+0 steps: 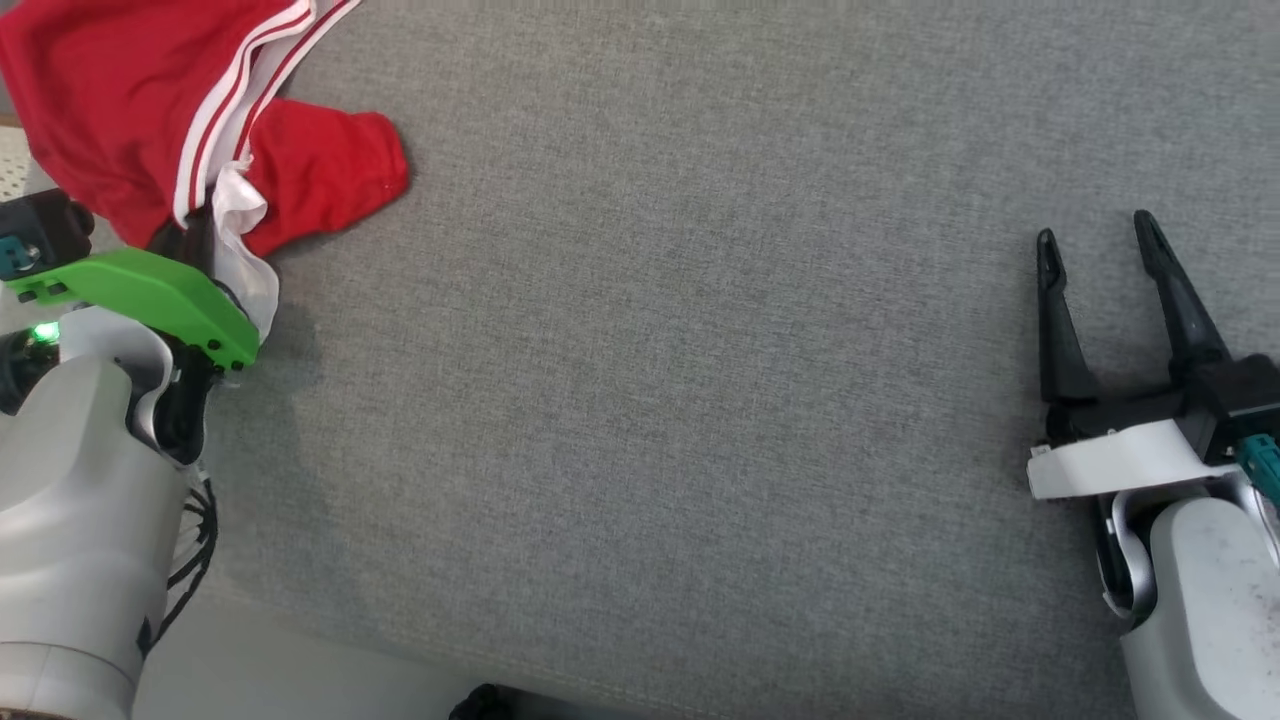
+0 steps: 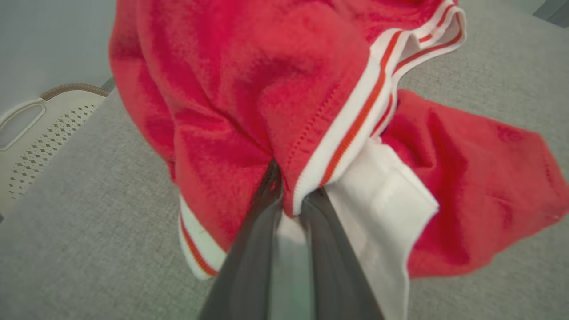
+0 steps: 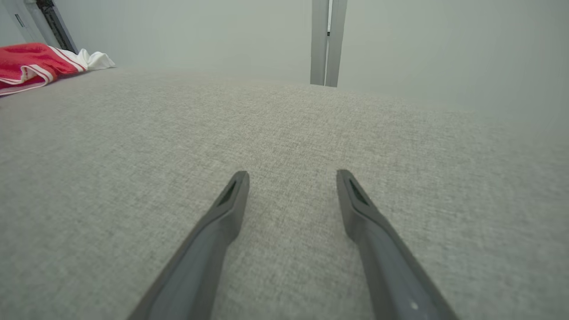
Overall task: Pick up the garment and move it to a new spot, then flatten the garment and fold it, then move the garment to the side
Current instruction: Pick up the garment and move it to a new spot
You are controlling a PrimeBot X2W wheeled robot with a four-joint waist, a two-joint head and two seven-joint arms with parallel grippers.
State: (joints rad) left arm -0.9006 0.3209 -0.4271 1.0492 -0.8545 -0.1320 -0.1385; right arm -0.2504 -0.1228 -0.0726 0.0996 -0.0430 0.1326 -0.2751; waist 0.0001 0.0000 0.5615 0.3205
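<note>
The garment is red with white-and-red striped trim and a white lining, bunched at the far left corner of the grey cloth-covered surface. My left gripper reaches into its near edge. In the left wrist view the two dark fingers stand close together, pinching the striped hem of the garment at my left gripper. My right gripper rests open at the right, far from the cloth, and nothing lies between its fingers. The right wrist view shows the garment far off at the left.
A white perforated basket stands beyond the surface's left edge. A pale upright post rises behind the far edge. The surface's front edge runs along the bottom left, with pale floor below it.
</note>
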